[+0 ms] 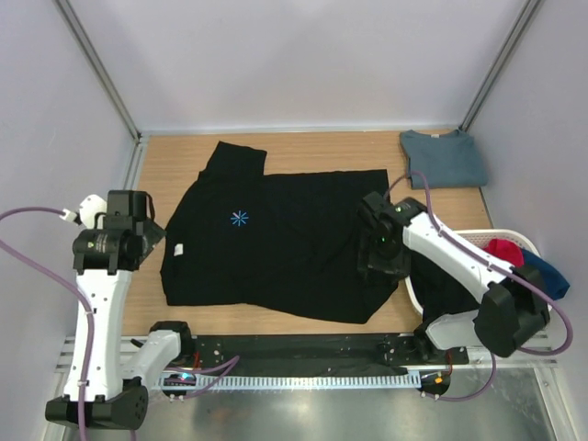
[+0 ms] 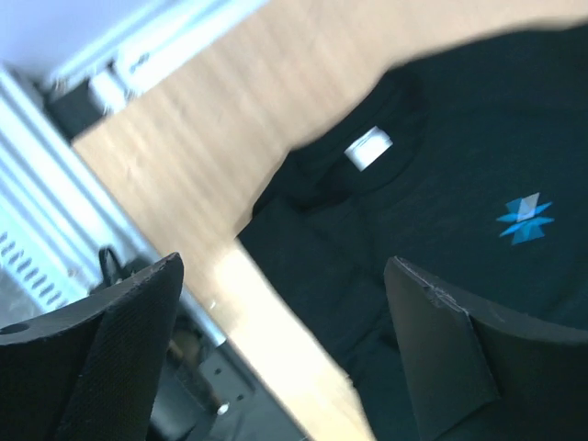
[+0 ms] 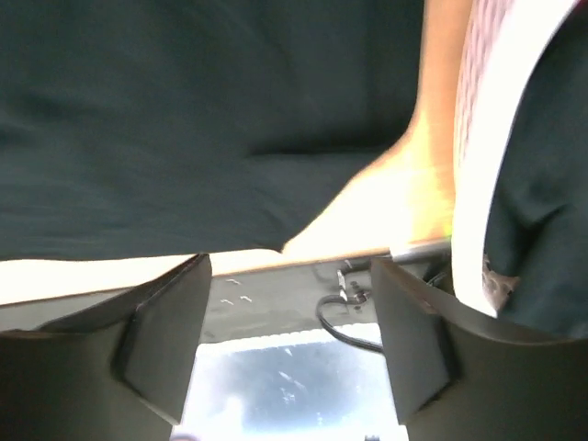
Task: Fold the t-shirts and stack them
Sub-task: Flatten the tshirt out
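Note:
A large black t-shirt lies spread flat on the wooden table, its light-blue starburst mark facing up. My left gripper hovers open just left of the collar. In the left wrist view the left gripper is empty, with the black t-shirt and its white neck tag below. My right gripper is open above the shirt's right hem. In the right wrist view the right gripper holds nothing, and the black t-shirt ends just ahead of the fingers. A folded slate-blue t-shirt lies at the back right.
A white basket stands at the right edge, holding a red shirt, a blue shirt and dark cloth. The basket's rim shows beside the right gripper. A metal rail runs along the near table edge.

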Controlling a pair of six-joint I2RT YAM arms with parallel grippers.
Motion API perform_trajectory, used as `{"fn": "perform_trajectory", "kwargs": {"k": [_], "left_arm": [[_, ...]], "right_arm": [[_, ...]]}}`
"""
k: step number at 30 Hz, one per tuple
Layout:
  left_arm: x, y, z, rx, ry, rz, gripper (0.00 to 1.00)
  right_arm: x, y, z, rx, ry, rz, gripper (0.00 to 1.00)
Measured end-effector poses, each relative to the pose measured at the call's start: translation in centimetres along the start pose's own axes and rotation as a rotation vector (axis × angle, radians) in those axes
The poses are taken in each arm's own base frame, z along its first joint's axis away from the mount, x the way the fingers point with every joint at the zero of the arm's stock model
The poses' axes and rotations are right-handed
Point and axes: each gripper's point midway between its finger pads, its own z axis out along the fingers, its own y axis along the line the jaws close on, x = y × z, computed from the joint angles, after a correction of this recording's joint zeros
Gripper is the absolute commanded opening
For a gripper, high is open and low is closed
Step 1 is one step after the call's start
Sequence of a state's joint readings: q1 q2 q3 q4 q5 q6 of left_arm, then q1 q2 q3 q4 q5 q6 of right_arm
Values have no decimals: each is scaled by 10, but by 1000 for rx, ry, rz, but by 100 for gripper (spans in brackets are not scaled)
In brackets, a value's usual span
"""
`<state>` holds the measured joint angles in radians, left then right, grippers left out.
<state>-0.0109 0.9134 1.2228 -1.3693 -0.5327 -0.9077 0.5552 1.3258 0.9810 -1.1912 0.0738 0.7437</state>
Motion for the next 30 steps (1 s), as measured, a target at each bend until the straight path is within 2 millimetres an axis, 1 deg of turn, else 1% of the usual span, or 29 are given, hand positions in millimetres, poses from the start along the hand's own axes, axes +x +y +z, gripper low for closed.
{"fn": "perform_trajectory", "kwargs": {"k": [2,3,4,5,6,7,9,10,11,13,15,17,18,20,22,26,28,30], "left_arm": [[-23,-6,-15,41,-62,-21,93],[-34,-9,-23,64,-90,-23,94],[-39,-12,-27,81,-106,-18,94],[-42,-16,-28,100,-113,-1,94],[-43,-21,-28,124,-114,18,93],[-42,-29,-26,154,-106,42,93],[-40,-52,-18,215,-77,75,92],[-37,-69,-10,246,-50,90,91],[-35,-90,2,279,-18,111,91],[-30,-125,25,316,34,144,90],[-19,-163,61,334,98,196,88],[-5,-190,95,331,159,259,88],[1,-201,111,328,181,290,86],[9,-222,136,331,211,333,84],[13,-242,157,341,226,366,81],[6,-281,182,384,210,390,81],[0,-299,194,398,190,397,81],[-3,-312,207,401,175,399,79]], "right_arm": [[-38,19,-27,-26,-85,-28,78],[-59,32,-41,-51,-138,-37,78],[-86,47,-56,-88,-206,-40,78],[-108,57,-68,-106,-253,-37,78],[-135,67,-81,-132,-312,-28,78],[-159,74,-89,-147,-357,-13,78],[-199,75,-92,-158,-406,32,78],[-217,72,-87,-153,-422,61,78],[-229,67,-79,-143,-425,84,78],[-250,54,-55,-107,-410,126,77],[-267,43,-29,-67,-393,151,77],[-278,40,-7,-40,-382,157,77],[-282,41,4,-31,-377,155,77],[-288,45,22,-25,-370,143,76],[-295,48,39,-25,-363,138,76],[-310,56,62,-43,-351,142,75],[-323,58,67,-57,-360,153,75],[-336,61,69,-72,-378,160,75]]}}
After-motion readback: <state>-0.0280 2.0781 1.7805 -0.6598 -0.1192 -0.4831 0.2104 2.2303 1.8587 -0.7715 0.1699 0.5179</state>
